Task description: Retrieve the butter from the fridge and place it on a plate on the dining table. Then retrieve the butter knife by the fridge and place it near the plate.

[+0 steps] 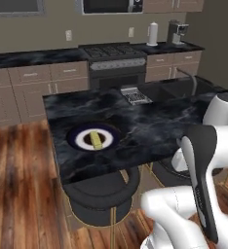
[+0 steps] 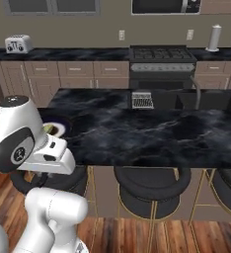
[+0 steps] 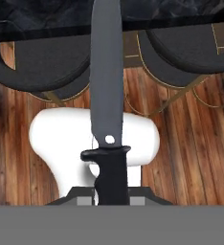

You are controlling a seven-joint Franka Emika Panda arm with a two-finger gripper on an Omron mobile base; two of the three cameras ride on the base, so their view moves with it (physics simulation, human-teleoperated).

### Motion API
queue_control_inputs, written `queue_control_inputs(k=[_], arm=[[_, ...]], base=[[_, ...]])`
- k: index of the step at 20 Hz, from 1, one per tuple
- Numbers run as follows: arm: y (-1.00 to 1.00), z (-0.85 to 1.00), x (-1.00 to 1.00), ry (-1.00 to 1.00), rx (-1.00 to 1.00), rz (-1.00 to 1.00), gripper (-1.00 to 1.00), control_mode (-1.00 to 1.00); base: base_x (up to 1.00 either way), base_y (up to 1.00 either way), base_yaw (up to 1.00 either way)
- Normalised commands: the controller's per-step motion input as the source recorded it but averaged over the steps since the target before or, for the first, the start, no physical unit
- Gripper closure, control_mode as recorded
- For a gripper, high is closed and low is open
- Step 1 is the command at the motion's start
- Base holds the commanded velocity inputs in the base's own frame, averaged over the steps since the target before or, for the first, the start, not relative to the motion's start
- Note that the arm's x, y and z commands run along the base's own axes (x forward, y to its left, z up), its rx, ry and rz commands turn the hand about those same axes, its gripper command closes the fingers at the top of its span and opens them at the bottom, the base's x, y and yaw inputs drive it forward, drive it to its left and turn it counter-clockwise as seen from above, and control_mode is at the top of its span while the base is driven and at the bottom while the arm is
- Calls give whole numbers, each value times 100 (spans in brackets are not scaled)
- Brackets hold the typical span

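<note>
Butter (image 1: 96, 140) lying on plate (image 1: 77, 134) near left edge of table (image 1: 150, 124) — plate half hidden behind arm in right base view. Knife (image 3: 106, 91) pinched by its black handle in gripper (image 3: 111, 198), blade over stools (image 3: 47, 64) — fingertips mostly hidden. No legible writing anywhere.

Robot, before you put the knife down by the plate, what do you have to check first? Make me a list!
1. Butter lies on the plate: ok.
2. Plate sits on the dining table: ok.
3. Knife is in the hand, handle at the fingertips, blade pointing away: ok.
4. How tightly the hand grips the handle: cannot tell.
5. Bare tabletop beside the plate for the knife: ok.
6. Knife is over the table yet: not ok, stools and wood floor lie under it.
</note>
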Motion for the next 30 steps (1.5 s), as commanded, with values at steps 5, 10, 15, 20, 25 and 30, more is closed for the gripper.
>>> queue_control_inputs(k=[5,10,15,20,25,30], arm=[[0,0,0,0,0,0,100,100],[0,0,0,0,0,0,100,100],[0,0,0,0,0,0,100,100],[0,0,0,0,0,0,100,100],[0,0,0,0,0,0,100,100],[0,0,0,0,0,0,100,100]], base=[[3,-17,1],[56,31,0],[95,27,1],[98,40,10],[45,49,33],[51,25,26]])
